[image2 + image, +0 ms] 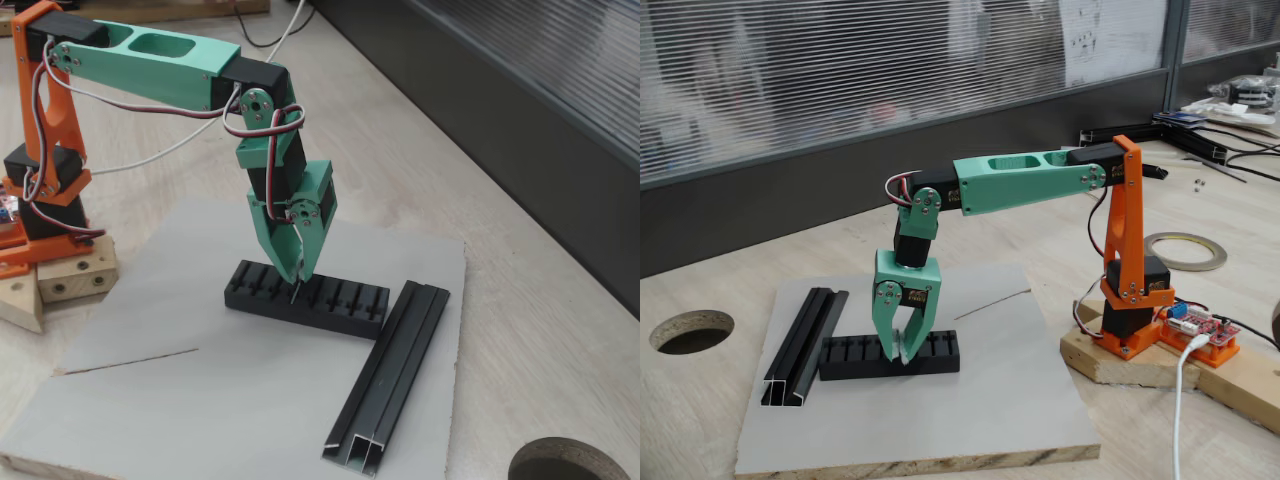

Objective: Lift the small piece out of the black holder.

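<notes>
1. Arm: green/orange SO-100, base bolted to a wooden block (pixel 1110 360) at right of a fixed view, forearm reaching left, wrist pointing straight down.
2. Gripper (pixel 902 352): green, 2-finger, tips down at the top of the black holder (pixel 890 355), approx. mid-length. In the other fixed view gripper (pixel 299 280) tips converge to a point just above the holder (pixel 306 298) slots.
3. Gripper state: fingers drawn nearly together at the tips, pinched on the small piece (pixel 294 293), a thin dark-looking sliver projecting below the fingertips, lower end at or just inside a slot, about 3rd from the holder's left end in that view. Piece roughly upright. Whether lower end is clear of the slot: cannot tell, too small.
4. In the first fixed view the piece is seen as a pale sliver (pixel 901 351) between the finger tips, at holder-top level.
5. Holder: lies flat on a grey board (pixel 1020 400), long axis approx. parallel to board's front edge.
6. Black U-channel rail (pixel 805 345): on same board, angled, one end near the holder's end, silvery cut face toward the board's front edge.
7. Thin cut or crack: in board's surface behind the holder, apart from it.
8. Tape roll (pixel 1186 250): on table, right of arm, well apart from work area.
9. Round hole (pixel 692 331) in tabletop, left of board.
</notes>
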